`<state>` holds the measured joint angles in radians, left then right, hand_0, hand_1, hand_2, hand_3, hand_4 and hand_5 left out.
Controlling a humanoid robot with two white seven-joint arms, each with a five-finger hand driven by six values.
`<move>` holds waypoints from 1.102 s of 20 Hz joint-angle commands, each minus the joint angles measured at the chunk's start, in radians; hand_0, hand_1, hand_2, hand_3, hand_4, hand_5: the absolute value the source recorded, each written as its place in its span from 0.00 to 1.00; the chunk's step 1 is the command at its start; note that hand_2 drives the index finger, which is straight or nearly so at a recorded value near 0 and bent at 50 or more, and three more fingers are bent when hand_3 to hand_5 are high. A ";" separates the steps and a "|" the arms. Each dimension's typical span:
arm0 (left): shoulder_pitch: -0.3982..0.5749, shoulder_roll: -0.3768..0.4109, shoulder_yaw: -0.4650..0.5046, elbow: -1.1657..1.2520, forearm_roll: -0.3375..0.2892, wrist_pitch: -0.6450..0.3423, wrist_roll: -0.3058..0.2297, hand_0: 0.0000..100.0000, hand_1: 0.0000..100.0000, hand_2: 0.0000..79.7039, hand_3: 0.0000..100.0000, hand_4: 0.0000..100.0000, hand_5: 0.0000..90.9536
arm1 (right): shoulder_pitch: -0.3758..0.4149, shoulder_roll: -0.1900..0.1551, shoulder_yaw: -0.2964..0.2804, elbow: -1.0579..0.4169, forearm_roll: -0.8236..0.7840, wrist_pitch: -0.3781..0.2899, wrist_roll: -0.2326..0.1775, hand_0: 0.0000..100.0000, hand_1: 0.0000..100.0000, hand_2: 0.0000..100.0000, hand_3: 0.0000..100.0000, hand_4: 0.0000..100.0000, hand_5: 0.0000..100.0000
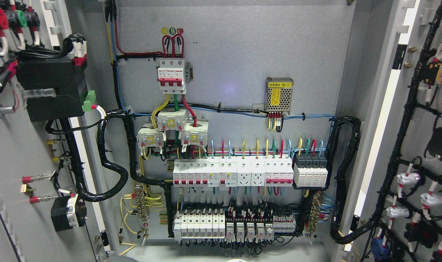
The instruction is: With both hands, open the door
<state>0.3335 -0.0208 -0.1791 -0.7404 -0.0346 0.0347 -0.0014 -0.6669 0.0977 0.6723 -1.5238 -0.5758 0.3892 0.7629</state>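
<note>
Both doors of a grey electrical cabinet stand swung wide. The left door (20, 153) fills the picture's left edge, its inner face carrying a black box and wired parts. The right door (417, 120) fills the right edge, with black cable looms and white lamp sockets on its inner face. Between them the cabinet's back panel (243, 47) shows fully. Only a grey sliver of my hand or arm appears at the bottom edge of the head view.
On the back panel sit a red-and-white main breaker (172, 75), a perforated power supply (278, 94), rows of white breakers (232, 173) and lower terminal blocks (228, 225). Thick black corrugated cables (111, 171) loop from both doors into the cabinet.
</note>
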 commanded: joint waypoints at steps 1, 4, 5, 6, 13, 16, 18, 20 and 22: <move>0.160 0.131 -0.192 -0.653 0.039 0.004 0.004 0.00 0.00 0.00 0.00 0.00 0.00 | 0.039 -0.058 -0.132 -0.013 -0.007 -0.003 0.007 0.00 0.00 0.00 0.00 0.00 0.00; 0.232 0.185 -0.194 -0.847 0.041 0.004 0.004 0.00 0.00 0.00 0.00 0.00 0.00 | 0.058 -0.134 -0.166 -0.029 -0.009 -0.003 0.007 0.00 0.00 0.00 0.00 0.00 0.00; 0.252 0.205 -0.200 -0.903 0.041 0.002 0.004 0.00 0.00 0.00 0.00 0.00 0.00 | 0.058 -0.154 -0.183 -0.036 -0.009 -0.003 0.007 0.00 0.00 0.00 0.00 0.00 0.00; 0.262 0.222 -0.207 -0.954 0.039 0.001 0.004 0.00 0.00 0.00 0.00 0.00 0.00 | 0.061 -0.174 -0.197 -0.051 -0.009 -0.004 0.007 0.00 0.00 0.00 0.00 0.00 0.00; 0.302 0.295 -0.209 -1.119 0.041 -0.085 0.004 0.00 0.00 0.00 0.00 0.00 0.00 | 0.203 -0.285 -0.200 -0.180 -0.004 -0.223 -0.172 0.00 0.00 0.00 0.00 0.00 0.00; 0.303 0.315 -0.209 -1.160 0.042 -0.102 0.006 0.00 0.00 0.00 0.00 0.00 0.00 | 0.257 -0.305 -0.206 -0.258 -0.001 -0.237 -0.200 0.00 0.00 0.00 0.00 0.00 0.00; 0.303 0.326 -0.209 -1.204 0.041 -0.122 0.006 0.00 0.00 0.00 0.00 0.00 0.00 | 0.295 -0.320 -0.235 -0.303 0.001 -0.245 -0.221 0.00 0.00 0.00 0.00 0.00 0.00; 0.302 0.343 -0.207 -1.251 0.041 -0.159 0.006 0.00 0.00 0.00 0.00 0.00 0.00 | 0.334 -0.332 -0.266 -0.334 -0.001 -0.282 -0.263 0.00 0.00 0.00 0.00 0.00 0.00; 0.294 0.349 -0.206 -1.275 0.041 -0.180 0.006 0.00 0.00 0.00 0.00 0.00 0.00 | 0.368 -0.349 -0.292 -0.372 -0.002 -0.335 -0.304 0.00 0.00 0.00 0.00 0.00 0.00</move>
<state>0.6231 0.2359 -0.3578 -1.7136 -0.0006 -0.1139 0.0046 -0.4000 -0.1427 0.4801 -1.7159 -0.5773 0.1073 0.5079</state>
